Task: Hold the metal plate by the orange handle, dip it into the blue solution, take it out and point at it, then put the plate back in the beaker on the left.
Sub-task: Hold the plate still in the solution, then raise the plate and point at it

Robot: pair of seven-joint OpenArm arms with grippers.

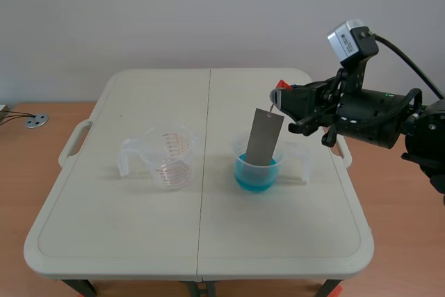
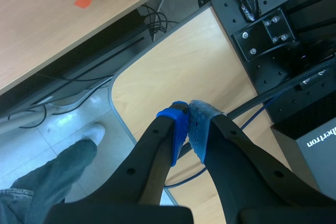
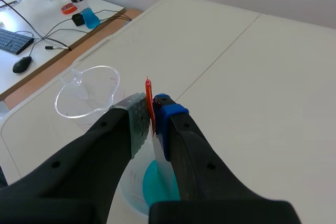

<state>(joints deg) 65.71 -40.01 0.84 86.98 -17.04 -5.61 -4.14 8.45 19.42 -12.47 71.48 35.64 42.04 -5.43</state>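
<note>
My right gripper (image 1: 279, 95) is shut on the orange handle (image 1: 281, 85) above the beaker of blue solution (image 1: 256, 174). The grey metal plate (image 1: 264, 137) hangs tilted from the handle, its lower end inside that beaker at the liquid. In the right wrist view the orange handle (image 3: 149, 102) is pinched between the pads of the right gripper (image 3: 152, 109), with the plate (image 3: 160, 157) running down to the blue solution (image 3: 155, 186). The empty clear beaker (image 1: 167, 160) stands to the left and also shows as the empty beaker (image 3: 86, 97). My left gripper (image 2: 188, 110) is shut on nothing, off the table.
The white folding table (image 1: 139, 241) has a seam down its middle. In the left wrist view, a wooden desk corner (image 2: 178, 72), black equipment (image 2: 273, 30), cables and a person's leg and shoe (image 2: 63, 161) on the floor lie below the left gripper.
</note>
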